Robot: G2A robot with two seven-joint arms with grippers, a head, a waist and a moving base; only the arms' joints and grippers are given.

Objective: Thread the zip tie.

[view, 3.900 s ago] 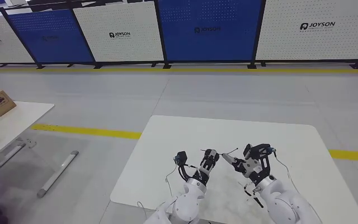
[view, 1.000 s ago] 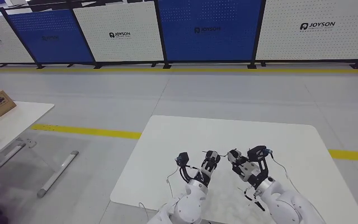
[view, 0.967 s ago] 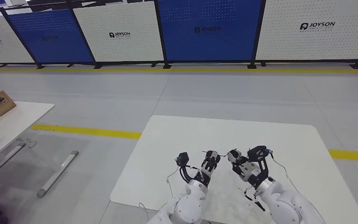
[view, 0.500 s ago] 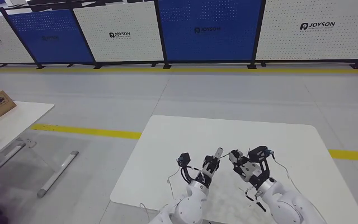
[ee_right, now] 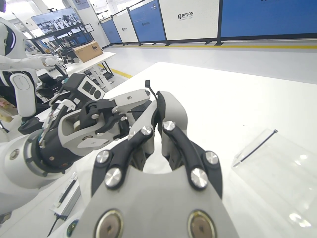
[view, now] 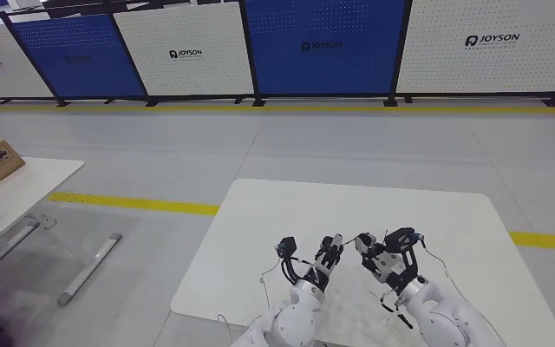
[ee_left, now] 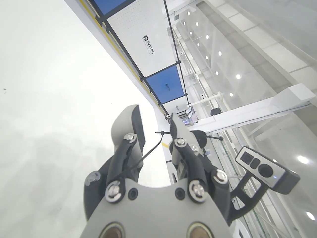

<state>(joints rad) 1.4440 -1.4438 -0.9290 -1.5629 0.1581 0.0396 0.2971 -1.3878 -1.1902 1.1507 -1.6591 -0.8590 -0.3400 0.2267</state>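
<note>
Zip tie (ee_right: 148,82): thin black plastic strap with a small square head; held in the air above the near middle of the table (view: 347,199), between the two grippers; right gripper (ee_right: 157,98) has its fingers clamped on the strap just below the head, which sticks up past the black ribbed pads; left gripper (ee_left: 154,115) has its fingers spread with a clear gap; strap curves through that gap, can't tell if it touches a pad; in the top view the two grippers sit tip to tip, nearly touching. Table is matte white with rounded corners; clear box (ee_right: 272,154) of thin glossy plastic sits near the right gripper, with a spare tie (ee_right: 257,144), also black, leaning on its edge; flat grey metal bar (ee_right: 65,199) lies below the left arm.
</note>
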